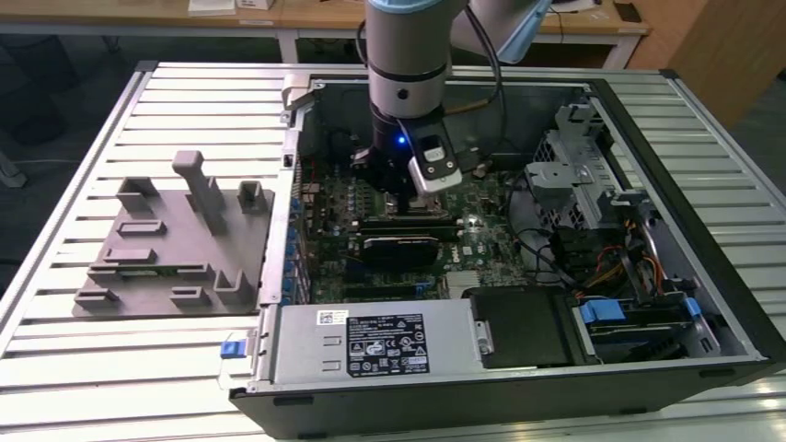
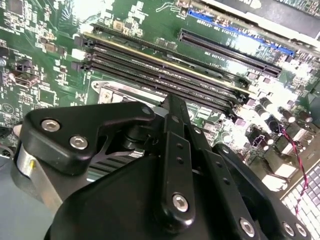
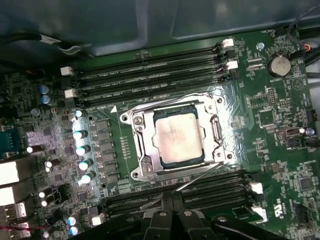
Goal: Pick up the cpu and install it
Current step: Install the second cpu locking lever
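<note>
While the gripper [image 1: 399, 198] hangs low inside the open computer case [image 1: 687, 304], over the middle of the motherboard [image 3: 280, 165], you can see in the first wrist view that the cpu [image 3: 178, 136] already lies flat within the metal-framed socket [image 3: 142, 150], between the two banks of memory slots [image 3: 145, 75]. The fingers are closed; nothing appears held. I judge the work to be at seating: check that the chip lies level, its edges square to the frame, and keep any motion straight and gentle so nothing drags across it. The case also holds a power supply [image 1: 368, 345] at its near edge and a drive cage [image 1: 577, 157] toward the exterior view's right. The grey fixture [image 1: 172, 239] sits outside the case on the table [image 1: 74, 368].
</note>
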`<state>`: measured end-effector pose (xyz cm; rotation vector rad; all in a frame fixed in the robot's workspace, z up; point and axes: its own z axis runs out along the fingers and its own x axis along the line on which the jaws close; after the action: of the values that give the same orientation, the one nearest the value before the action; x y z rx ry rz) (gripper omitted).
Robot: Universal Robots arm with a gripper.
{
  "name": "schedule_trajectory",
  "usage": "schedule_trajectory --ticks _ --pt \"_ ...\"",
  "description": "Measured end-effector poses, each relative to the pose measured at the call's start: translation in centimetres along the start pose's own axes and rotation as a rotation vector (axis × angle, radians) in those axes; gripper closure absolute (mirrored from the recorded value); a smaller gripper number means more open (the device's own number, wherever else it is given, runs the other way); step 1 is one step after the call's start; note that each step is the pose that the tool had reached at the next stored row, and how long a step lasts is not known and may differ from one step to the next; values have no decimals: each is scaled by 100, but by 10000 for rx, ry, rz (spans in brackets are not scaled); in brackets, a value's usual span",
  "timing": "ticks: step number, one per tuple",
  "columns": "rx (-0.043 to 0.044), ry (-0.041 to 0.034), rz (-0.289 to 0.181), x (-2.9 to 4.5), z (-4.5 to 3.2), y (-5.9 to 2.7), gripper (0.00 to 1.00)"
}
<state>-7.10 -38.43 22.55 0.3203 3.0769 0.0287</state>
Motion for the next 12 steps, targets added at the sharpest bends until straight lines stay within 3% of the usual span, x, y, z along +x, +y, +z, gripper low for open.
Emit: schedule_trajectory --ticks 10,12 --pt "-570 361 33 -15 29 -79 89" --pt "-636 387 14 -17 40 -94 89"
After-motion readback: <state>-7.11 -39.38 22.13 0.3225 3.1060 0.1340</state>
